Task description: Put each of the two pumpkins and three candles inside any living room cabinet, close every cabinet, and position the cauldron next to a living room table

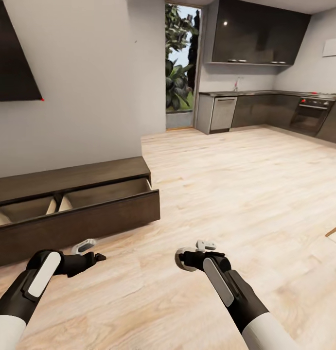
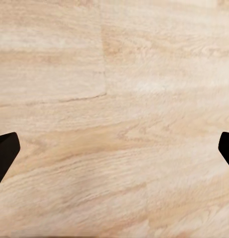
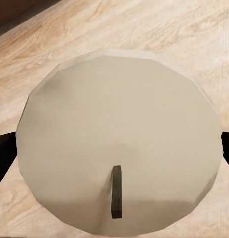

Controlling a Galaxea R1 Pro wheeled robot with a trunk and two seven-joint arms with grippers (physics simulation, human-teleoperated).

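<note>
A: Where is the candle (image 3: 119, 144)?
B: Clamped in the right hand (image 1: 183, 258) above the floor (image 1: 245, 194): pale grey-tan disc, 1 dark wick.
A: The left hand (image 2: 114, 153)?
B: Spread wide, empty, near the cabinet (image 1: 70, 204), its drawer open.

The cabinet (image 1: 73, 204) runs off the left edge of my head view, so its full length cannot be read. Its open drawer (image 1: 65, 201) shows two pale compartments; the near front panel hides their floors, and the left compartment is cut by the edge. In my right wrist view, the candle (image 3: 119, 134) blocks most of the floor (image 3: 193, 29) beneath it, and only the outermost corners of my right gripper's (image 3: 114, 163) fingers (image 3: 5, 153) appear beside it. In my left wrist view, my left gripper's (image 2: 114, 158) fingertips (image 2: 5, 148) are clipped by both side edges. The dark wall panel (image 1: 12, 48) at far left is cropped. Items on the far kitchen counter (image 1: 265, 92) are too small to identify.
</note>
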